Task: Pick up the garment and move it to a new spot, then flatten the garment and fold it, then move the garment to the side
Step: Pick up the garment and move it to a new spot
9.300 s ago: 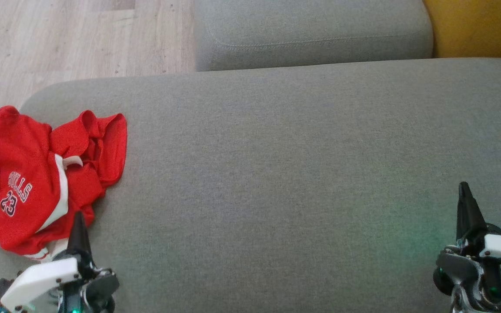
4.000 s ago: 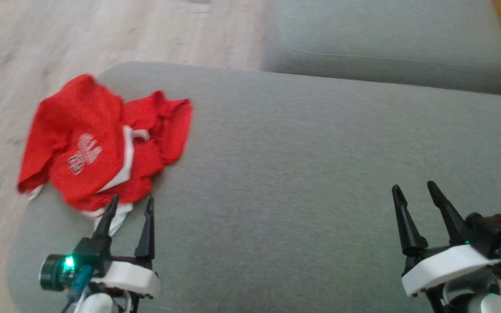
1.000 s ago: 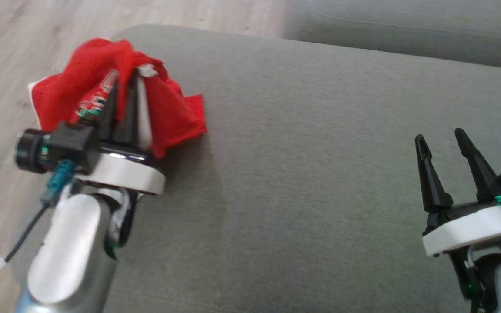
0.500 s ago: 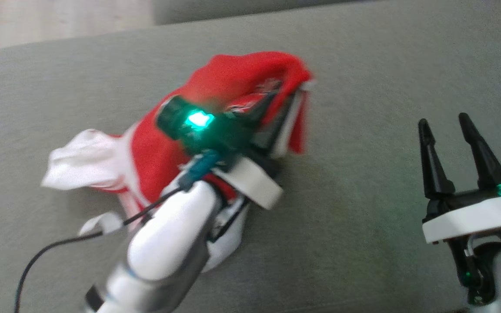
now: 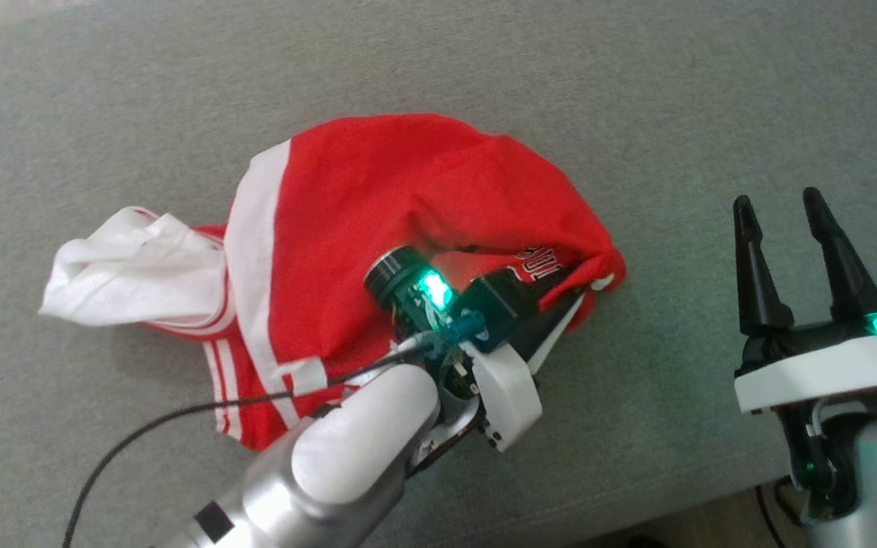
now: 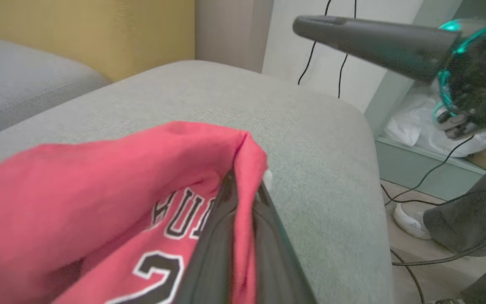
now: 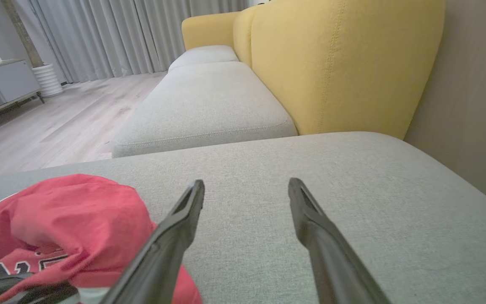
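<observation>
Item: garment (image 5: 377, 198), red, with white trim and black-and-white lettering that is partly hidden in the folds.
Place now: the middle of the head view is occupied, on the grey cushion (image 5: 674, 91); the cloth is bunched, and a white portion is trailed toward the left of the frame.
Place before: the middle left of the head view was occupied, at the cushion's end beside the wooden floor (image 7: 57, 122). The camera has turned as well, but the garment is now bordered by cushion on every side, so a real carry is inferred.
Left gripper (image 6: 245, 185): the jaws are pinched narrow on a red fold at the garment's right edge, in the lower centre of the left wrist view. Four seconds ago they were held apart, just short of the cloth.
Right gripper (image 5: 777, 202): the jaws are spread wide and nothing is held, at the right of the head view, as a second ago; it is near the garment's right edge but apart from it.
Task standing: the pick-up and the move to a new spot are judged all but done, though the fold is not yet let go. Flattening, folding and the shift aside are left.
Next requirement: a release is judged to be needed, then a two-handed spread.
</observation>
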### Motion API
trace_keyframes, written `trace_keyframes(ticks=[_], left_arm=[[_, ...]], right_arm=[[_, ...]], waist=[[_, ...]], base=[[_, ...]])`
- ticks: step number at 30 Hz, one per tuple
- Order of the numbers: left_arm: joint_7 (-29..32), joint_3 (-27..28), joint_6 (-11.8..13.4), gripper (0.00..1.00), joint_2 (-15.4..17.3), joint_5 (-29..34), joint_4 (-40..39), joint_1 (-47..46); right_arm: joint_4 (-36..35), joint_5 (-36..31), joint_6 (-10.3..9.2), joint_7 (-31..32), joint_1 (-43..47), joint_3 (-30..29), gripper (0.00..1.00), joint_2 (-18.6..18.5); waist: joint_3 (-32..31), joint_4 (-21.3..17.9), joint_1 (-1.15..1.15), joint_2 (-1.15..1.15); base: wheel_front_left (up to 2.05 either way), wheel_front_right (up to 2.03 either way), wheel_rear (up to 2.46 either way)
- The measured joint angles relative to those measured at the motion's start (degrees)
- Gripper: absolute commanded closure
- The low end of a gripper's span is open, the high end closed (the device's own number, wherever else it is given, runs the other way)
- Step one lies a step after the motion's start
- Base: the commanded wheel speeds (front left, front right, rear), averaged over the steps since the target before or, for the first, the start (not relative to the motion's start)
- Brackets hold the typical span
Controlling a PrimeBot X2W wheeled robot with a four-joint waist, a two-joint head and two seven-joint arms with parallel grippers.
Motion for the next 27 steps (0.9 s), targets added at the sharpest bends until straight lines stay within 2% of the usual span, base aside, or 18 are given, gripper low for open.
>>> trace_keyframes(ticks=[1,2,9,12,16,20,23,27], left_arm=[[-1.0,-0.2,0.0,0.89,0.0,-0.5,0.0,0.0],[-1.3,-0.4,0.0,0.00,-0.1,-1.2,0.1,0.0],[-9.3,1.5,2.6,0.00,0.0,-2.6,-1.0,1.8],[-13.5,4.6,5.2,0.00,1.0,-3.0,-2.0,3.8],[-17.4,9.8,9.3,0.00,5.0,-3.9,-2.2,6.7],[-18.7,15.5,13.0,0.00,9.7,-5.8,-2.1,10.6],[-19.7,19.8,15.3,0.00,13.1,-7.1,-2.7,13.9],[-20.2,25.1,17.2,0.00,16.8,-9.0,-4.2,18.3]], right_arm=[[0.3,0.0,0.00,0.0,0.0,0.0,0.00,0.0],[0.4,0.0,0.00,0.0,0.0,0.0,0.00,0.0],[0.8,-0.1,0.00,0.5,0.1,0.0,0.00,0.0],[0.8,-0.2,0.00,1.2,0.4,0.1,0.00,0.0],[0.5,-0.6,0.00,2.1,2.0,0.4,0.00,0.0],[-0.1,-0.7,0.00,2.7,3.6,0.4,0.00,0.0],[-0.4,-0.7,0.00,3.5,3.9,0.4,0.00,0.0],[-1.2,-1.1,0.00,4.2,4.6,0.2,0.00,0.0]], waist=[[-0.2,0.4,0.00,0.00],[-0.5,0.8,0.00,0.00],[-3.7,3.5,-0.01,0.00],[-5.5,5.0,-0.02,0.00],[-7.6,7.0,-0.02,0.00],[-9.1,8.8,-0.02,0.00],[-9.9,10.1,-0.02,0.00],[-10.7,11.8,-0.02,0.00]], base=[[0.00,0.00,0.00],[0.00,0.00,0.00],[0.00,0.00,0.00],[0.00,0.00,0.00],[0.00,0.00,0.00],[0.00,0.00,0.00],[0.00,0.00,0.00],[0.00,0.00,0.00]])
